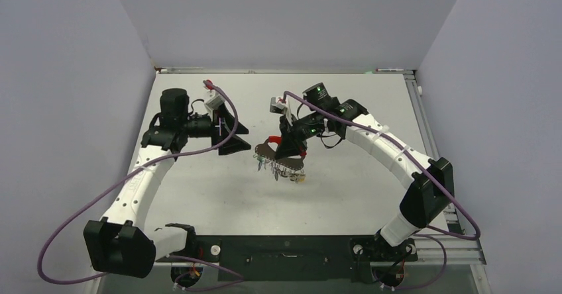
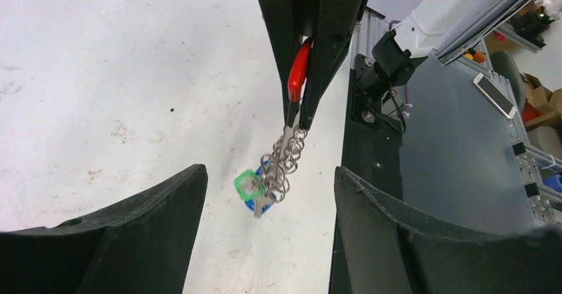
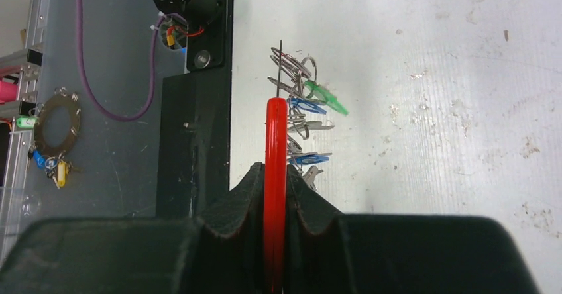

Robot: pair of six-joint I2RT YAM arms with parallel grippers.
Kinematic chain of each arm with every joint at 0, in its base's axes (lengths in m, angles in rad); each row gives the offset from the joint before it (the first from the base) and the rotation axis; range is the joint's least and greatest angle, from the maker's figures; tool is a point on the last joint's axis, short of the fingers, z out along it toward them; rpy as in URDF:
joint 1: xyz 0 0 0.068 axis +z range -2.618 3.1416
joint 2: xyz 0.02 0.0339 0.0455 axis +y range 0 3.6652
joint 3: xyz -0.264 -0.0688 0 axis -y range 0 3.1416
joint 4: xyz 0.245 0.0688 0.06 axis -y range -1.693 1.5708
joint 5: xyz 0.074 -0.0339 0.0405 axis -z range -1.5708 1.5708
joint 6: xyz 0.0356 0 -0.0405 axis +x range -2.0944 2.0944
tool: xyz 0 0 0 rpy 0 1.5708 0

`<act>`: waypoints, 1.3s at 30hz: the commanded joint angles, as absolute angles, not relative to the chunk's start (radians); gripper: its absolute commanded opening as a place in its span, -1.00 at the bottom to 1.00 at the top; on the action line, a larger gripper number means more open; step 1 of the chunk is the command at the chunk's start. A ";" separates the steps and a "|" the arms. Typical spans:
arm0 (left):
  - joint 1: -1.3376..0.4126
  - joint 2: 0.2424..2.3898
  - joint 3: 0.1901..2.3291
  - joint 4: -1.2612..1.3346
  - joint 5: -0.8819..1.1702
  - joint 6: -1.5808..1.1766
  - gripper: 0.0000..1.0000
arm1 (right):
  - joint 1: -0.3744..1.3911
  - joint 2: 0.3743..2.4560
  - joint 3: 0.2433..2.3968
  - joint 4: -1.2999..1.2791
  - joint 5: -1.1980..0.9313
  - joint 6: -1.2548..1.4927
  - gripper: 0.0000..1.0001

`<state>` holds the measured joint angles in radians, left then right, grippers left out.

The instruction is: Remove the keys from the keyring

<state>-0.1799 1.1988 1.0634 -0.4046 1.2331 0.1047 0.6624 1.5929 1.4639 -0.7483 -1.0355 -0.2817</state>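
Right gripper (image 1: 291, 149) clamped on keyring (image 3: 276, 135) at its red arc, over mid-table (image 1: 219, 195), well off every edge and wall. Keys (image 2: 272, 175) hang bunched on the ring past the fingertips. Left gripper (image 1: 240, 135) spread wide, just beside the bunch, not touching.

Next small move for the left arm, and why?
Probably ease the open left gripper forward and close on the green-tagged metal key. The right gripper is shut on the red arc of the grey crescent keyring, and the bunch of small keys hangs free below, framed between the left fingers.
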 commanded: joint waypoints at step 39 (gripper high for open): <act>-0.255 1.258 0.750 0.154 1.401 0.137 -0.31 | 0.699 1.523 1.598 -0.819 -1.092 -0.350 -0.89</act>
<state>-0.2447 1.2533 0.7551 0.1104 1.3525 0.1272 0.6891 1.5745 1.5436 -0.8387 -1.0374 -0.3279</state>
